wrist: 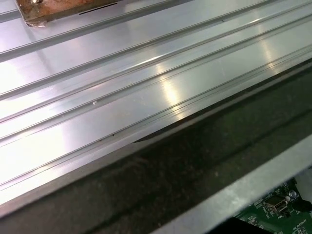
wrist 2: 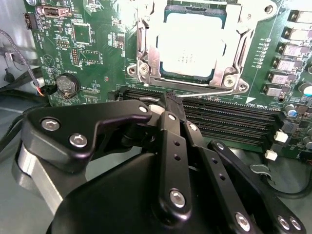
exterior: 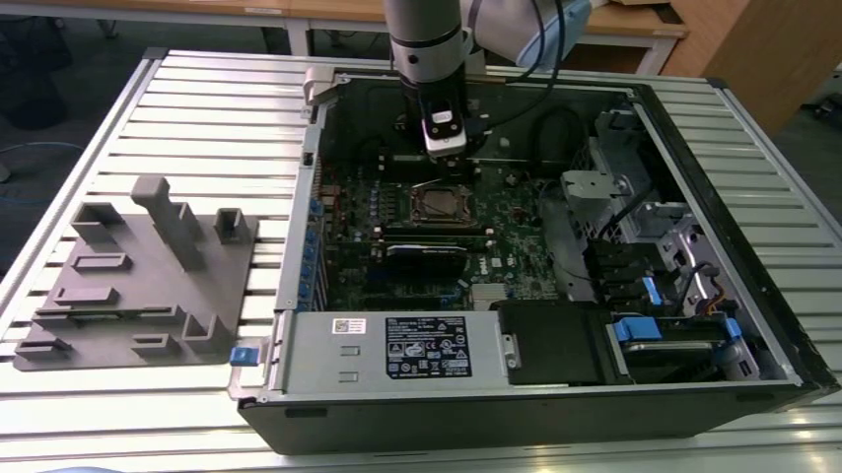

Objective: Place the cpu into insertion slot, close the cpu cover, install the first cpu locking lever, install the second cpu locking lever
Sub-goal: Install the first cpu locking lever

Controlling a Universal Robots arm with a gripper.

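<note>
In the second wrist view the cpu (wrist 2: 192, 44) lies flat in the insertion slot (wrist 2: 229, 80), its dull silver top showing through the cut-out of the cpu cover (wrist 2: 145, 51), which is folded down over it. A thin wire locking lever (wrist 2: 207, 94) runs along the socket's near edge. My gripper (wrist 2: 169, 96) is shut, its black fingertips right at that lever's free end; whether they pinch it I cannot tell. In the exterior view the gripper (exterior: 445, 150) hangs just behind the socket (exterior: 439, 204), inside the open computer case (exterior: 303, 217).
Long black memory slots (wrist 2: 229, 122) lie between the gripper and the socket, and a coin battery (wrist 2: 67, 84) sits off to one side. A grey fixture plate (exterior: 145, 276) rests on the slatted table (wrist: 122, 73) at the exterior view's left. Drive bays (exterior: 658, 256) and the power supply (exterior: 394, 345) crowd the case.
</note>
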